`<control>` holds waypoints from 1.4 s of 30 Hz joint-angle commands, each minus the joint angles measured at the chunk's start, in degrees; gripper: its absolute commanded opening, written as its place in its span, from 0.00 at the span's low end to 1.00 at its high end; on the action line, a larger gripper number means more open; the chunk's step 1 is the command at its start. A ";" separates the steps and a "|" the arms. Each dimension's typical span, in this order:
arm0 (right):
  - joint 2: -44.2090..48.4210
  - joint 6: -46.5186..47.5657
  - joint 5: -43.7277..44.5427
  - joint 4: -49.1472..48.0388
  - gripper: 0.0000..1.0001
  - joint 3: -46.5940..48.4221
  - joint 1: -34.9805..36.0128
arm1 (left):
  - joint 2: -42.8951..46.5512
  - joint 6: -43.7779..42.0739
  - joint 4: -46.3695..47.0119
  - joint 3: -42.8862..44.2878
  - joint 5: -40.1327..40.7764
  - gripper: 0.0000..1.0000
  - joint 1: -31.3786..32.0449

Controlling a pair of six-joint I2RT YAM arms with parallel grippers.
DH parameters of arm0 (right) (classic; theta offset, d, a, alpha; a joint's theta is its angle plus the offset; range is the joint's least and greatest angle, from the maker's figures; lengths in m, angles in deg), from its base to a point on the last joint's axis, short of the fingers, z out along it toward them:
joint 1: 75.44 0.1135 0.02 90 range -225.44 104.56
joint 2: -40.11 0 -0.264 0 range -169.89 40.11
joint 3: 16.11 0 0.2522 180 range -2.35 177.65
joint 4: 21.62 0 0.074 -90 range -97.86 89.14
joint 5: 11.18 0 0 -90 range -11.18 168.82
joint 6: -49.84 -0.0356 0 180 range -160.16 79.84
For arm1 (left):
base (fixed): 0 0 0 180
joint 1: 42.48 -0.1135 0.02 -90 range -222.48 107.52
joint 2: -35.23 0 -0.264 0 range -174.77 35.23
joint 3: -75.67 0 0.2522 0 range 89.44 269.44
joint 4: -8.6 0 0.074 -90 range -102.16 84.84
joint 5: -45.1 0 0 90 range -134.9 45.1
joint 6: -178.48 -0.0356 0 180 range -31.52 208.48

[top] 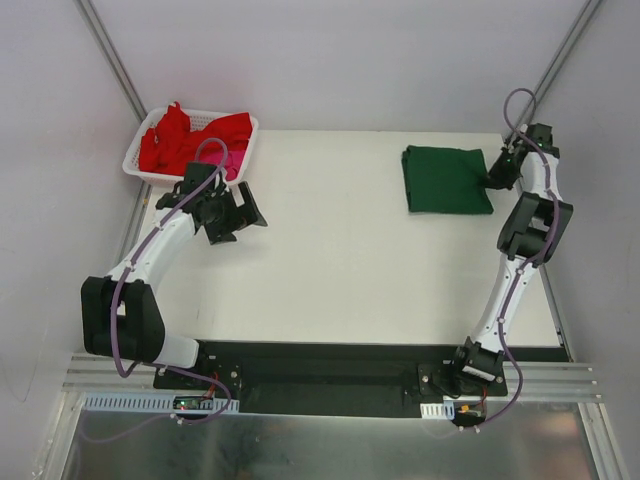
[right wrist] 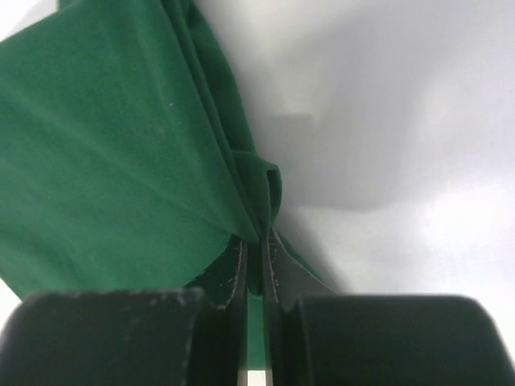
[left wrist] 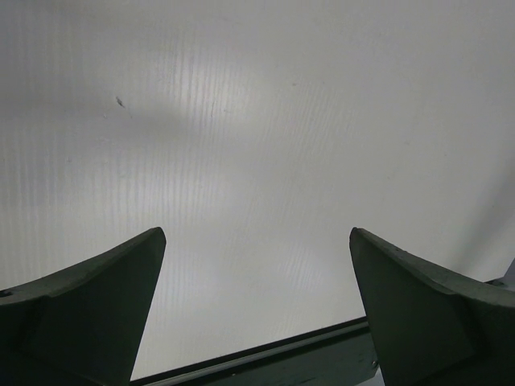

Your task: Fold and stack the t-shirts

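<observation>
- The green t-shirt [top: 447, 180] lies folded into a soft, roughly square pad at the upper right of the smooth white table [top: 340, 270].
- The right gripper [top: 497, 177] is pinching that shirt's right edge. Its wrist view shows a bunched ridge of matte cotton layers nipped between the dark fingers [right wrist: 233, 269], detail the overhead view is too small to give.
- A red t-shirt [top: 175, 135] and a pink t-shirt [top: 232, 158] sit crumpled in a white mesh basket [top: 131, 165] at the upper left. Only the overhead view shows them.
- The left gripper [top: 232, 212] hangs just beside the basket, spread wide and holding nothing. Its wrist view shows two dark wedge-shaped fingers [left wrist: 88, 305] over bare, faintly ribbed white surface.
</observation>
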 commanded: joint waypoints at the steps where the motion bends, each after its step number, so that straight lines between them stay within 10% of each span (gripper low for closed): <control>1: -0.89 2.45 -3.16 -5.12 0.07 7.77 -2.57 | -0.63 -0.05 -1.13 3.80 0.73 0.99 -0.61; 6: -0.98 6.41 2.30 -6.34 0.21 6.82 -2.83 | -1.78 0.38 -1.39 4.69 1.35 0.99 -0.61; 12: 1.11 4.75 -0.42 -6.96 0.96 7.08 -3.10 | -2.92 1.18 -1.40 5.39 0.65 0.99 -0.61; 30: 53.02 -3.00 -21.51 -3.71 0.96 -33.76 1.90 | 14.03 -2.87 -1.75 -1.27 1.35 0.99 -0.61; 42: 86.90 -10.29 -5.26 -11.09 0.96 -67.88 14.22 | 23.09 0.03 -1.66 -6.82 0.29 0.99 -0.61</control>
